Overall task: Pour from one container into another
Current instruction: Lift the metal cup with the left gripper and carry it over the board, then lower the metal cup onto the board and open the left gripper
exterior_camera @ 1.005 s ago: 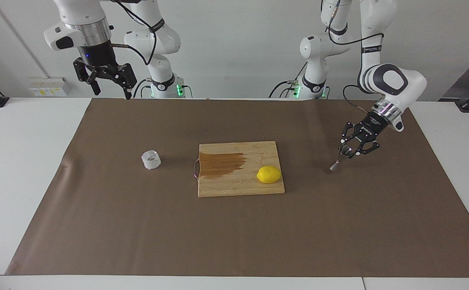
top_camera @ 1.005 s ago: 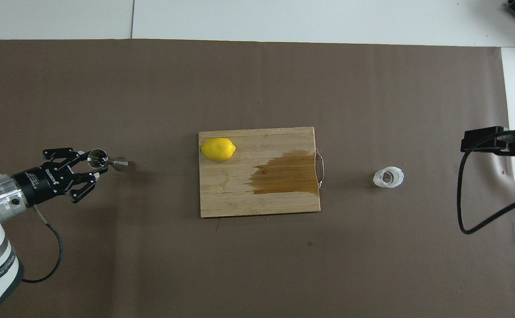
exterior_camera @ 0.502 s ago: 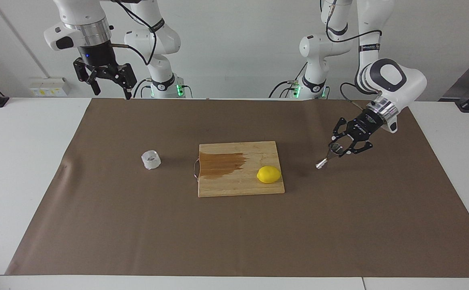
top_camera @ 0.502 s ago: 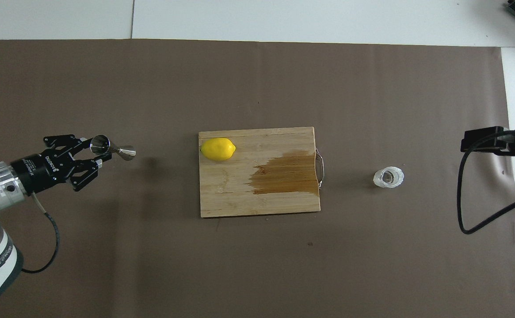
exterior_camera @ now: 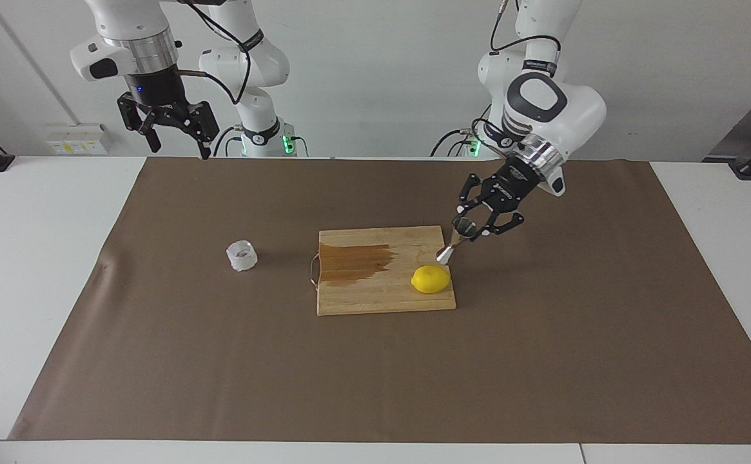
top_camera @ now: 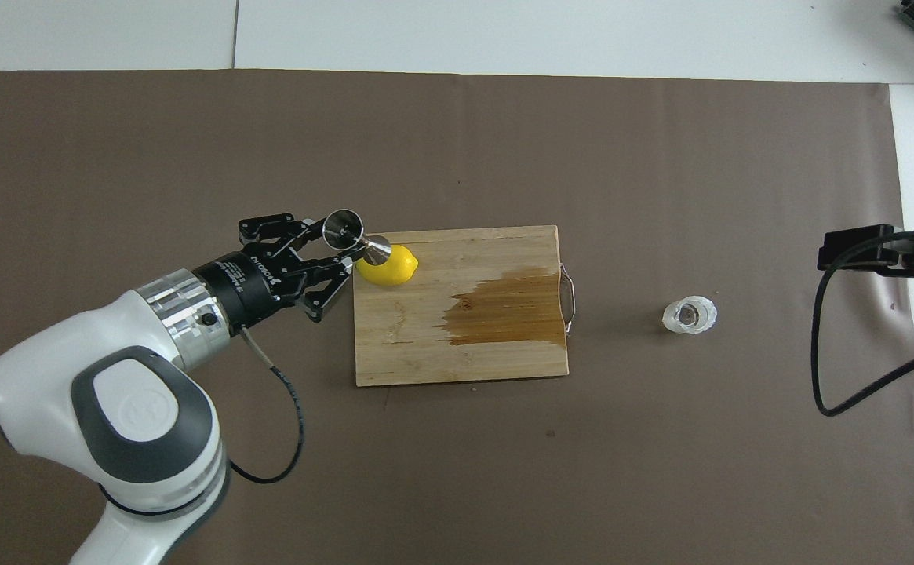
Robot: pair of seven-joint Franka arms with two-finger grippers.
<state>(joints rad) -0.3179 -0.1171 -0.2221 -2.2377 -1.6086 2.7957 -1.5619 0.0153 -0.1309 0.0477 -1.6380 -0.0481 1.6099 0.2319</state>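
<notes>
Since a second ago the left gripper has carried the steel jigger from over the bare mat at the left arm's end of the table to the edge of the cutting board, and it now hangs over the board's corner just beside the lemon. Its fingertips are pinched on the jigger's upper cone; the jigger is tilted, its lower cone pointing down toward the lemon. In the overhead view the jigger covers part of the lemon, and the gripper shows white lettering too small to read.

Shiny and hourglass-shaped, the jigger shows an open mouth; whether anything is in it cannot be made out.

Toward the right arm's end of the table the glass cup stands upright on the brown mat, well apart from the board. It is squat, clear and faceted; its contents cannot be told.

High over the right arm's end of the mat, the right gripper waits with its fingers spread wide, holding nothing. Overhead, only a dark part of it with a cable shows, cut off by the frame.

A dark wet stain covers part of the board.
</notes>
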